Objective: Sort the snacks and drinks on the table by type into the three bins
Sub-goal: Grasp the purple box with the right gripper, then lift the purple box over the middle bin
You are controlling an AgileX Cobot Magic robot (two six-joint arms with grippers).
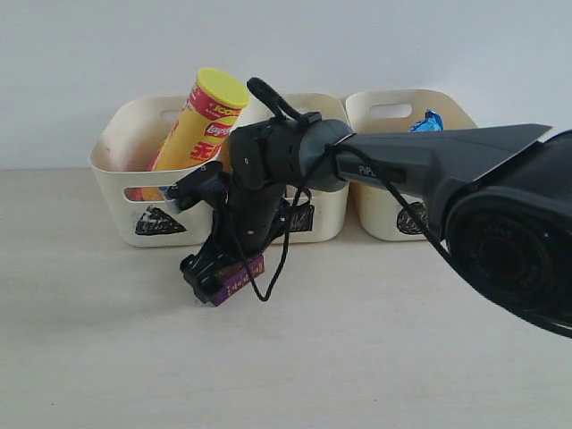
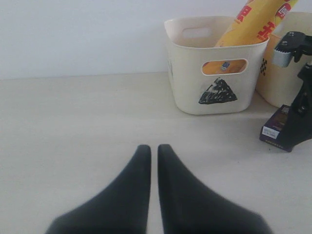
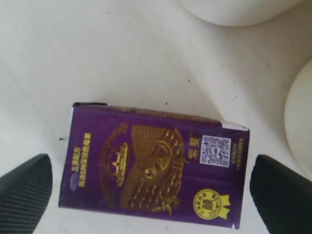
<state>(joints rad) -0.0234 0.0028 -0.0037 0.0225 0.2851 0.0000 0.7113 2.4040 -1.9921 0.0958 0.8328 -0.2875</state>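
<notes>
Before bins (image 1: pixel 112 192) | right end effector (image 3: pixel 152 187) tipped down, wide open astride purple box (image 3: pixel 153 165) | left end effector (image 2: pixel 153 148) closed, empty

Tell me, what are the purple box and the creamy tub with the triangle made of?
The purple box looks like thin coated cardboard. It has sharp folded edges, a white cut edge at one corner and slightly shiny gold print. The tub looks like moulded plastic. It is smooth and fairly matte, with rounded corners and a neat handle hole. Looks alone can't make either one certain.
</notes>
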